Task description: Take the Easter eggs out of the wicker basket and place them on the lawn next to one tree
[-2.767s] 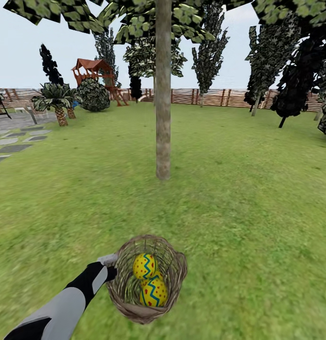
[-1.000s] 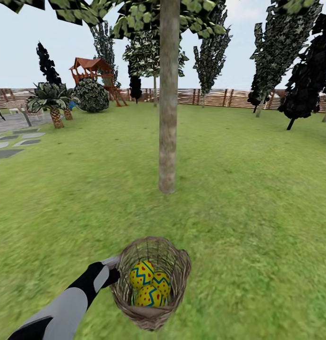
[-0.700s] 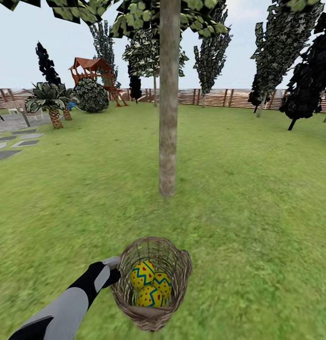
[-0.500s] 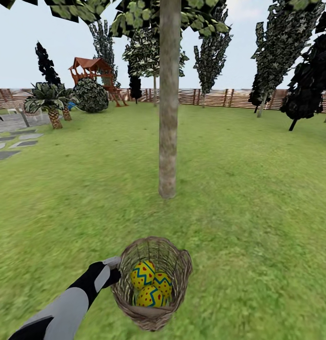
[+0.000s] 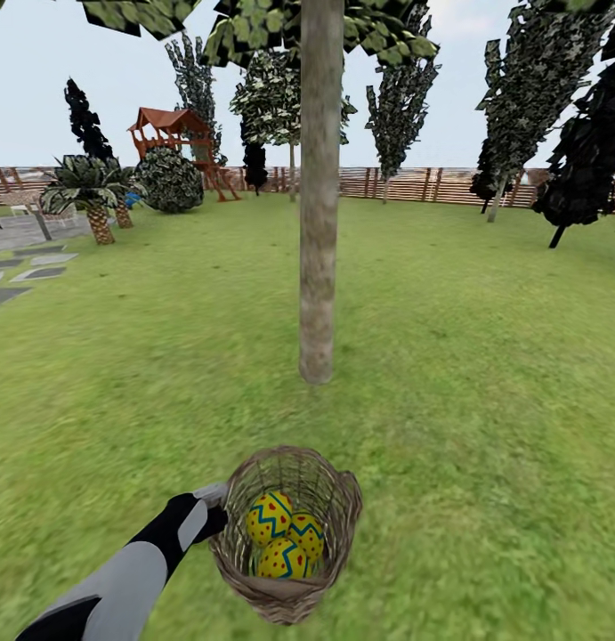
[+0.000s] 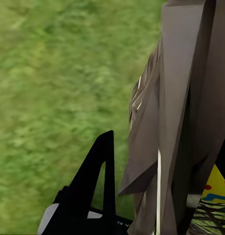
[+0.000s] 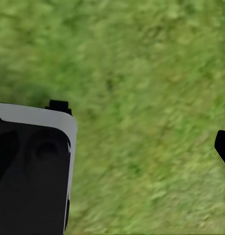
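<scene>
- Now the left gripper [image 5: 211,504] pinches the basket [image 5: 287,532] rim at nine o'clock, carrying all three eggs [image 5: 283,536] together.
- Tree [image 5: 319,267] stands at twelve, near, presumably the drop spot.
- Right gripper: empty.

We are outdoors in a home garden. A wide green lawn [image 5: 485,356] runs back to a brown slatted fence [image 5: 387,182] under open sky. A pale-trunked tree [image 5: 318,223] stands just ahead of us, with dark cypresses [image 5: 521,98] and a short palm [image 5: 92,191] farther off. A red-roofed playset [image 5: 175,133] and grey stepping stones [image 5: 27,267] mark it as a family yard.
</scene>
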Available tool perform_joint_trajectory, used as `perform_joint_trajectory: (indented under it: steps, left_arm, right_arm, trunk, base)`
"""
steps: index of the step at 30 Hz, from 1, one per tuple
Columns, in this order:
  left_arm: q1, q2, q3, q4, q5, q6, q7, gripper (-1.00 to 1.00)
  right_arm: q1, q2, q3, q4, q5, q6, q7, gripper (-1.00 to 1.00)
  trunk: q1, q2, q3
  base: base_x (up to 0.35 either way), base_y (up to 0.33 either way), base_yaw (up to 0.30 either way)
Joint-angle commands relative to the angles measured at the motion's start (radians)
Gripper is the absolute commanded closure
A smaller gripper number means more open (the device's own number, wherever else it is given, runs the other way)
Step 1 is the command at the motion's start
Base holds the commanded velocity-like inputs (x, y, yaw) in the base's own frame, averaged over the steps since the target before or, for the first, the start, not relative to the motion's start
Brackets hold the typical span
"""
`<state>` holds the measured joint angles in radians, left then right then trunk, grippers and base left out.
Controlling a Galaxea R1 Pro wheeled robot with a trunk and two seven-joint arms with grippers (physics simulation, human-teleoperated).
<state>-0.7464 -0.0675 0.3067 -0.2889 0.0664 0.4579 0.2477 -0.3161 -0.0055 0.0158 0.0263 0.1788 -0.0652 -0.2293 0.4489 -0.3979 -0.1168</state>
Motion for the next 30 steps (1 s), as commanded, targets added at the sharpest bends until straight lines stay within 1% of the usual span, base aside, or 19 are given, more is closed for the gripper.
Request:
perform_joint_trajectory:
  steps: [1, 13, 17, 19, 24, 27, 30]
  left_arm:
    - [-0.001, 0.0, 0.003, -0.003, 0.012, 0.004, 0.004, 1.0]
    - [-0.001, 0.0, 0.003, -0.003, 0.012, 0.004, 0.004, 1.0]
    - [-0.001, 0.0, 0.003, -0.003, 0.012, 0.004, 0.004, 1.0]
    - [-0.001, 0.0, 0.003, -0.003, 0.012, 0.004, 0.004, 1.0]
    - [-0.001, 0.0, 0.003, -0.003, 0.012, 0.004, 0.004, 1.0]
    - [-0.001, 0.0, 0.003, -0.003, 0.012, 0.004, 0.004, 1.0]
    - [-0.001, 0.0, 0.003, -0.003, 0.012, 0.004, 0.004, 1.0]
  right_arm:
    - [-0.001, 0.0, 0.001, 0.003, 0.006, -0.004, -0.004, -1.0]
    - [-0.001, 0.0, 0.001, 0.003, 0.005, -0.004, -0.004, -1.0]
    - [-0.001, 0.008, 0.001, 0.001, 0.006, -0.004, -0.004, -1.0]
    - [-0.001, 0.005, 0.0, 0.001, 0.006, -0.004, -0.004, -1.0]
    - [-0.001, 0.009, 0.0, -0.002, 0.007, -0.003, -0.004, -1.0]
    - [-0.001, 0.007, 0.001, -0.003, 0.015, -0.001, -0.004, -1.0]
    - [-0.001, 0.0, 0.001, -0.005, 0.012, -0.005, -0.002, -1.0]
  trunk:
    - [0.001, -0.002, -0.002]
    - [0.001, -0.002, -0.002]
    - [0.001, -0.002, -0.002]
    - [0.001, -0.002, -0.002]
    - [0.001, -0.002, -0.002]
    - [0.001, -0.002, -0.002]
    - [0.001, -0.002, -0.002]
  base:
    - [0.327, 0.0, 0.0]
    - [0.327, 0.0, 0.0]
    - [0.327, 0.0, 0.0]
    - [0.327, 0.0, 0.0]
    - [0.327, 0.0, 0.0]
    - [0.327, 0.0, 0.0]
    - [0.327, 0.0, 0.0]
